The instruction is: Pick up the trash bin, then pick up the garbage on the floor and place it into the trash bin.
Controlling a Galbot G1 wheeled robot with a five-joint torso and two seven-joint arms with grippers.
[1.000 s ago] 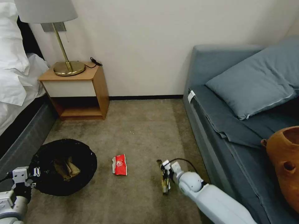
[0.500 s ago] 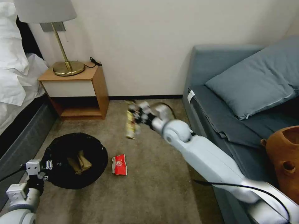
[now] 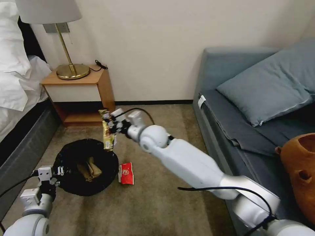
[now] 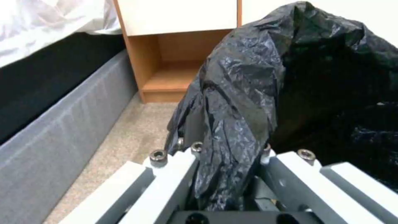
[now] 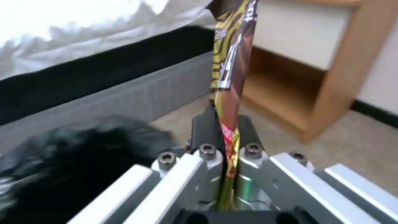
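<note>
The trash bin [image 3: 70,183], lined with a crinkly black bag, is held off the carpet at the lower left by my left gripper [image 3: 49,175], shut on the bag-covered rim [image 4: 228,149]. A crumpled tan paper bag [image 3: 89,168] lies inside it. My right gripper [image 3: 112,126] is shut on a gold-brown snack wrapper [image 3: 107,129], which hangs over the bin's far rim. In the right wrist view the wrapper [image 5: 230,77] stands up from between the fingers, with the black bag [image 5: 74,168] below. A red snack packet [image 3: 126,173] lies on the carpet just right of the bin.
A wooden nightstand [image 3: 83,95] with a brass lamp [image 3: 67,62] stands against the wall, the bed [image 3: 19,108] to its left. A blue-grey sofa [image 3: 249,108] with a pillow runs along the right. An orange-brown pot [image 3: 298,170] sits at the right edge.
My right arm lifted the wrapper from the floor at centre right and swung it left to over the bin. My left arm carried the bin rightward and a little farther off.
</note>
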